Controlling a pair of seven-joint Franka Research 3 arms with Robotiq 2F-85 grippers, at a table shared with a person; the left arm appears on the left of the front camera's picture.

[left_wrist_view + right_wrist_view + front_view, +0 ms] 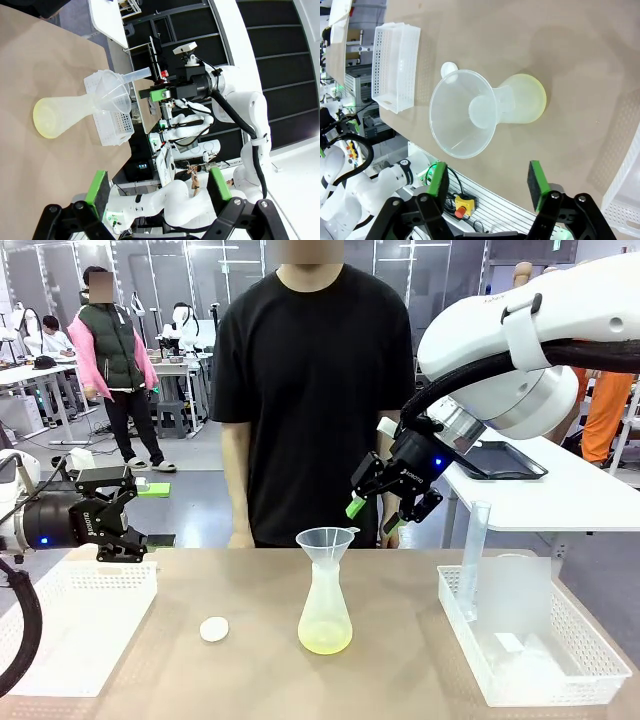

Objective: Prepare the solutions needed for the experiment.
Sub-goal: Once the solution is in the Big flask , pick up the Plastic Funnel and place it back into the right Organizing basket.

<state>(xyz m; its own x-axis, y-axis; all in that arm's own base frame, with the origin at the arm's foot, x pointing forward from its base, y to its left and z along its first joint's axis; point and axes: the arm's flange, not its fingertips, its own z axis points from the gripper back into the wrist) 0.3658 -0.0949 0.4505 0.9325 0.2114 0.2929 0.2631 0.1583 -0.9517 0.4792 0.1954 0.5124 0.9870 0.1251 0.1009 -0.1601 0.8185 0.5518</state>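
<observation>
Tipping is judged the main risk: the flask (325, 612) stands near the middle of the table (250, 680), somewhat toward its near edge, with a wide funnel (326, 540) seated loosely in its narrow neck. The pair is thus made top-heavy. A sideways brush from the right gripper (388, 508), which hangs above and just to the right of the funnel's rim, could knock the funnel off or topple the flask, and the solution (325, 642) would be spilled. That solution is seen as a shallow, pale yellow-green, see-through layer tinting the flask's bottom. So little liquid gives little weight, so the flask could also be pushed along the smooth, matte tan tabletop. Both pairs of jaws are spread apart and nothing is held between them. The left gripper (140, 512) is held over the far rim of the white basket (60, 640) at the table's left edge, well apart from the flask. The flask is made of cloudy, frosted-looking plastic, cone-shaped with a broad round base, and the funnel is of the same smooth plastic, which might slip under the green pads. A small white round cap (214, 629) lies flat just left of the flask. In a second perforated white basket (590, 640) at the right edge a tall clear tube (475, 560) stands upright and could be upset by a careless reach.
</observation>
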